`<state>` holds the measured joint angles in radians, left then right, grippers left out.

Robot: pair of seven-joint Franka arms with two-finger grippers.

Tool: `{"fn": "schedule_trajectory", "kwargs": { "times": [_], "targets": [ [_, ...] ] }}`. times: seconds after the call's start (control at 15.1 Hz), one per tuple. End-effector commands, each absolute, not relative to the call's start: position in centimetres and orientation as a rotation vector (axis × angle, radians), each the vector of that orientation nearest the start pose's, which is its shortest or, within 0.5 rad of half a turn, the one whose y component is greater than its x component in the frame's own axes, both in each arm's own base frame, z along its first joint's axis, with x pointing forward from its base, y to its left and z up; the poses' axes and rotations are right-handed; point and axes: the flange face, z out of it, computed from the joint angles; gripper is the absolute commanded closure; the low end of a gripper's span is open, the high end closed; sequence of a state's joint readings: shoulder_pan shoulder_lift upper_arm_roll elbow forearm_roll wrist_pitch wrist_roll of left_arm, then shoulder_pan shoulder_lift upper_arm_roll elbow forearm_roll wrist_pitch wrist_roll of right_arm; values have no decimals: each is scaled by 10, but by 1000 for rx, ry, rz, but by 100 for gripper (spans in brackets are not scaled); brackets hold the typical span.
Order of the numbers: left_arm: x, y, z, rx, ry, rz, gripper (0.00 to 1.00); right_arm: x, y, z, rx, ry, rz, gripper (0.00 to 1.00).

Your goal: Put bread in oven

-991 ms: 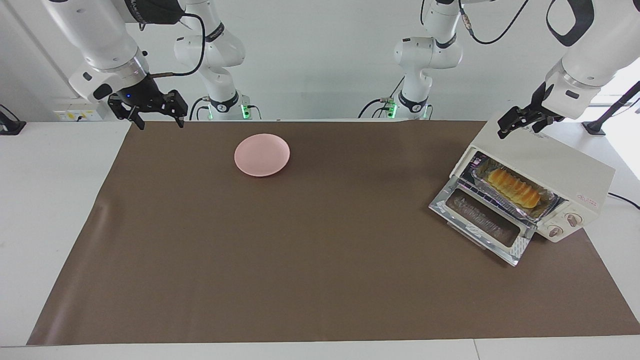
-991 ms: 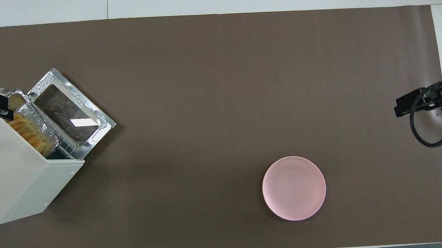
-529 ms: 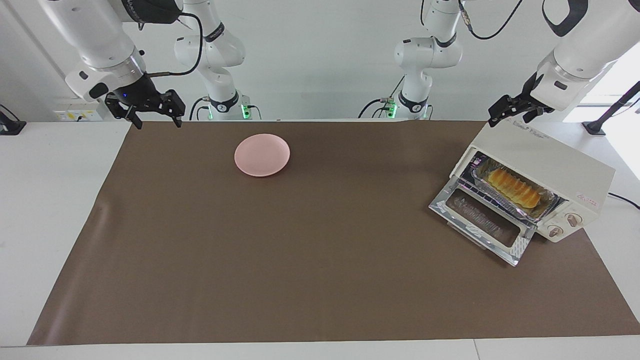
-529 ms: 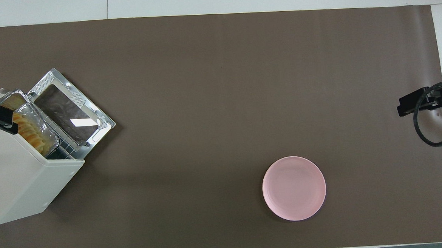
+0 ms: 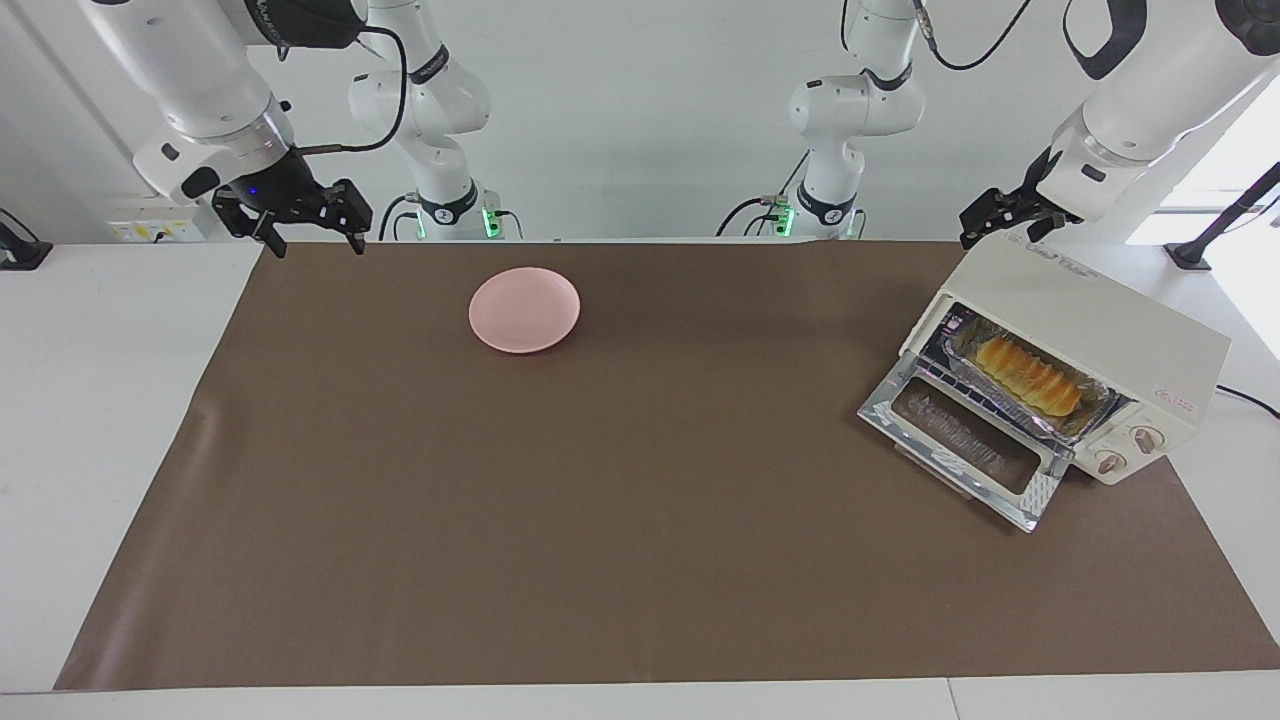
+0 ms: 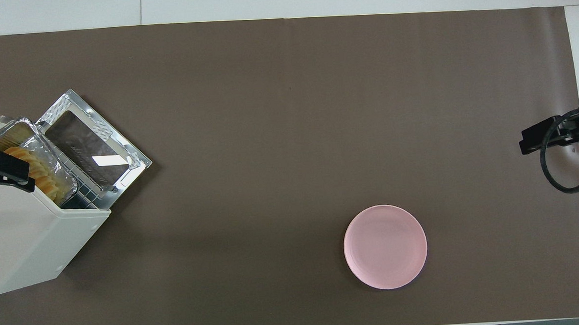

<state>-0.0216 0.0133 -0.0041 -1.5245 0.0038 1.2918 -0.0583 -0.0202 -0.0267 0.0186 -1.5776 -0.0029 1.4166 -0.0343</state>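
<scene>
Two grippers are seen raised at the robots' edge of the table, and neither is grasping anything. The left gripper [image 5: 1005, 225] hangs over the top of the oven [image 5: 1090, 320] at the corner nearest the robots, its fingers spread and empty. The right gripper [image 5: 296, 218] is held spread and empty over the edge of the brown mat [image 5: 600, 520] at the right arm's end of the table, where that arm waits. Just farther out, a pink plate [image 5: 524, 309] lies bare on the mat.

Farther again, at the left arm's end, the oven is set askew on the mat, its front turned toward the table's middle and away from the robots. Its glass door [image 5: 965, 445] is dropped open and lies nearly flat in front of it. Inside, a foil tray [image 5: 1095, 410] rests on the wire rack, and the bread [image 5: 1028, 374] lies in that tray, within the oven's mouth.

The placing is judged to be done: the bread is in the oven and nothing is held. What may be left is the closing of the door, which stands open, if that is counted as part of the task.

The bread's long axis runs along the tray, parallel to the oven's front opening, with one end pointing toward the robots and the other toward the knobs [image 5: 1128, 449].
</scene>
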Motion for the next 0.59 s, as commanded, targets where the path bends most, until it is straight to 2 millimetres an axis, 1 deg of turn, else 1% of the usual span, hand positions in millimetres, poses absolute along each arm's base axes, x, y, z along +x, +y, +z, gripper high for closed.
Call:
{"fn": "schedule_trajectory", "kwargs": {
  "times": [0.0,0.46,0.53],
  "targets": [
    [520,-13,619,-3134,-35,329,0,524,-4,624,-3149,-79,224,0],
    [526,-19,621,-3141,-14,262,0,524,-4,624,-3149,-82,224,0],
    [529,-25,620,-3142,-10,235,0,524,-4,624,-3150,-82,224,0]
  ]
}}
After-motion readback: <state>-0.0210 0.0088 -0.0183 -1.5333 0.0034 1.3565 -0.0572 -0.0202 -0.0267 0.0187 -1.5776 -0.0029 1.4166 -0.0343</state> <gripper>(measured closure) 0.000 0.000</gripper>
